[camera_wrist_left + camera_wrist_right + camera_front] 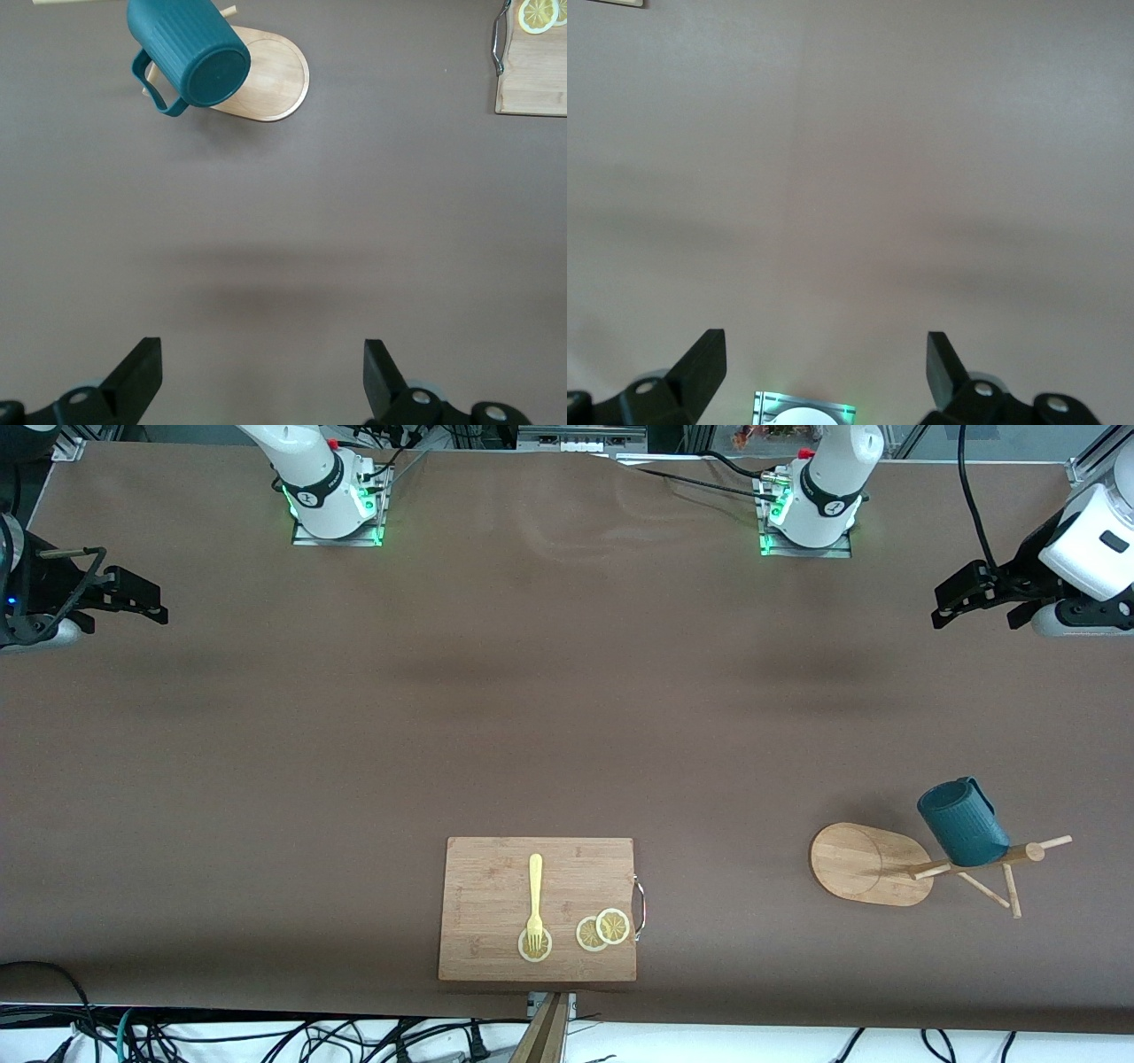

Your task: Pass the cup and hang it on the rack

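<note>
The cup [963, 823] hung already on the rack [873, 864], near the left arm's end of the tabletop [567, 717], and nothing held it. It sat tilted on a peg high on the pole, its closed bottom turned up and toward the arms' bases, its handle away from the pole; in the left wrist view the cup [187, 55] covered a part of the oval base [275, 75]. How deep the peg went through the handle I could not tell, and this was the main risk: a shallow hold could let the cup slip off and fall on the base or the tabletop. The cup's weight was all on one side of the rack, so a small knock could perhaps tip the light rack over. The left gripper [952, 602] was up over bare tabletop, well apart from the rack, jaws apart and empty. The right gripper [146, 598] waited over the tabletop at the right arm's end, jaws also apart and empty. A board [538, 909] with a fork [534, 899] and lemon slices [603, 930] lay nearer the front camera, well apart from the rack, so it seemed in no danger.
</note>
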{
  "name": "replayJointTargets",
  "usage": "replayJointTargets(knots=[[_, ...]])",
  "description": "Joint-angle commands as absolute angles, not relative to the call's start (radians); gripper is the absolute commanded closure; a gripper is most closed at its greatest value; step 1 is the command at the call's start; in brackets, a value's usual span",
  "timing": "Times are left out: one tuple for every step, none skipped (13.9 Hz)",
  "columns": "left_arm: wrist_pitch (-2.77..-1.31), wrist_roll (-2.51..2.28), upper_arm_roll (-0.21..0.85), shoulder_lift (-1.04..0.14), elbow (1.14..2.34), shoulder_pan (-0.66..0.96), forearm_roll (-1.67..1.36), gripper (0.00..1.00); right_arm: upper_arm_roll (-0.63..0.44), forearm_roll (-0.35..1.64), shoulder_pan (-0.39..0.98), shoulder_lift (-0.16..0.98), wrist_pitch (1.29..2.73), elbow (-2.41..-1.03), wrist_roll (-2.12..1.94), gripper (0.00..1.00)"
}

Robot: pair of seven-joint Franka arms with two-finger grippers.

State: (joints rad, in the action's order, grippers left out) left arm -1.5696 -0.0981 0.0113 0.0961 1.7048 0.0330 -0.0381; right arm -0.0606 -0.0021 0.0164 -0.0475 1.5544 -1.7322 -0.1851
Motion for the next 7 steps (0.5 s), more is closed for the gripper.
replayJointTargets(knots=[[-1.571,-0.101,0.015,0.083,1.672,0.029,-0.052,0.0,-0.057,0.011,0.014,-0.051,1.539,-1.72,-0.172,0.0],[-1.572,-0.101,0.018,0.077,1.658,0.034,-0.046,0.0,-0.057,0.011,0.014,-0.049,1.539,-1.72,-0.172,0.0],[-1.566,-0.101,0.021,0.057,1.617,0.031,-0.041,0.0,-0.057,0.011,0.014,-0.051,1.539,-1.72,-0.172,0.0],[-1.562,-0.1,0.02,0.052,1.611,0.028,-0.043,0.0,-0.057,0.011,0.014,-0.049,1.537,-1.72,-0.172,0.0],[-1.562,-0.104,0.018,0.049,1.602,0.028,-0.044,0.0,-0.057,0.011,0.014,-0.049,1.537,-1.72,-0.172,0.0],[-1.562,-0.11,0.02,0.04,1.592,0.029,-0.048,0.0,-0.057,0.011,0.015,-0.051,1.539,-1.72,-0.172,0.0],[-1.562,-0.106,0.02,0.035,1.591,0.028,-0.051,0.0,-0.057,0.011,0.014,-0.051,1.537,-1.72,-0.172,0.0]])
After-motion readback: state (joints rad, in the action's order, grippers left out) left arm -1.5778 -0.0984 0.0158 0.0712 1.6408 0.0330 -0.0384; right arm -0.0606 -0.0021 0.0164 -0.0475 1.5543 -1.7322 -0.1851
